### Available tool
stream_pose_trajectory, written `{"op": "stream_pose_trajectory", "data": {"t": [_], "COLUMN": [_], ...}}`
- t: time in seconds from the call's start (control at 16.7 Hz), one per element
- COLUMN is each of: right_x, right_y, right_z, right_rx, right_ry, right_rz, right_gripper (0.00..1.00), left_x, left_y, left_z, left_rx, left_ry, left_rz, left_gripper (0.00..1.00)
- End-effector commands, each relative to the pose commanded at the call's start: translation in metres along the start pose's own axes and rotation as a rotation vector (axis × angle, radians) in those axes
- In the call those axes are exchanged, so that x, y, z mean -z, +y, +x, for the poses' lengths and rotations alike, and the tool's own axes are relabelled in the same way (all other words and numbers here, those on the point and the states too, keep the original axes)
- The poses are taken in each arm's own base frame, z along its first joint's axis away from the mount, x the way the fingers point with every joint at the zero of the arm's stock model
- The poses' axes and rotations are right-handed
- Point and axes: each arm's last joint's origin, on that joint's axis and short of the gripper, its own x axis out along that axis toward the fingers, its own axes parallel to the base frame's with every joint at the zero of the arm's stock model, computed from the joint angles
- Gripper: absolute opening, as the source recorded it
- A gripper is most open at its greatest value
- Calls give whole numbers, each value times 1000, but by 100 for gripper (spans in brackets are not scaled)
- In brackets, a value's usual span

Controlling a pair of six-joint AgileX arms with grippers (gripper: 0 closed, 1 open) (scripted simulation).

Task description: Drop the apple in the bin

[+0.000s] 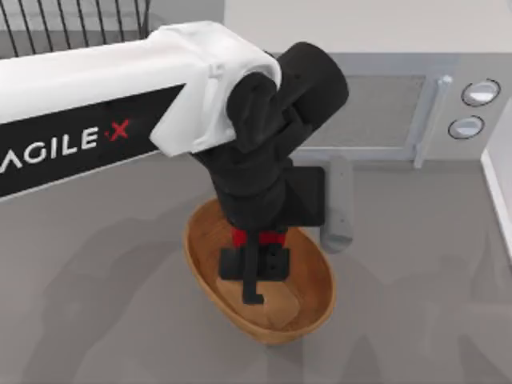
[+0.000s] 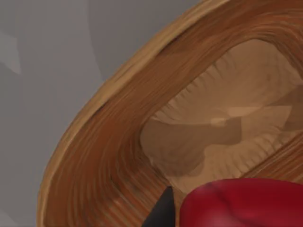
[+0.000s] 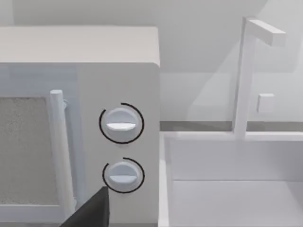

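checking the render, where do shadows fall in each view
Top view: the left end effector darkens the bin floor. Left wrist view: a soft shadow lies on the bin bottom beyond the apple. Right wrist view: even light, faint shading beside the microwave.

The left arm [image 1: 104, 104] bears the lettering "AGILE·X", its start cut off.

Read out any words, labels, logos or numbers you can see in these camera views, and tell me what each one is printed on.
"AGILE X": white letters with a red X, on the black side panel of the left arm in the top view; the first letter is cut off at the picture's edge.
The two round knobs on the microwave carry no readable markings.
No other text shows on the bin, the apple or the table.
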Motion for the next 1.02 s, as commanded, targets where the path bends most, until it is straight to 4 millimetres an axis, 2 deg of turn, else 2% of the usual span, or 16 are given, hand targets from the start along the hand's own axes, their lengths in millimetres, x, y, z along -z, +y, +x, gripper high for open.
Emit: {"op": "stream_pose_trajectory", "data": {"t": [0.18, 0.42, 1.02], "right_x": [0, 0, 0], "right_y": [0, 0, 0], "right_z": [0, 0, 0], "right_rx": [0, 0, 0], "right_ry": [0, 0, 0], "right_rz": [0, 0, 0], "right_gripper": [100, 100, 100], "left_x": [3, 3, 3], "left_y": [-2, -2, -2], "left_z": [19, 20, 20], "left_rx": [4, 4, 4], "left_ry": [4, 5, 5], "left_rz": [-1, -1, -1], "left_gripper": [0, 0, 75]}}
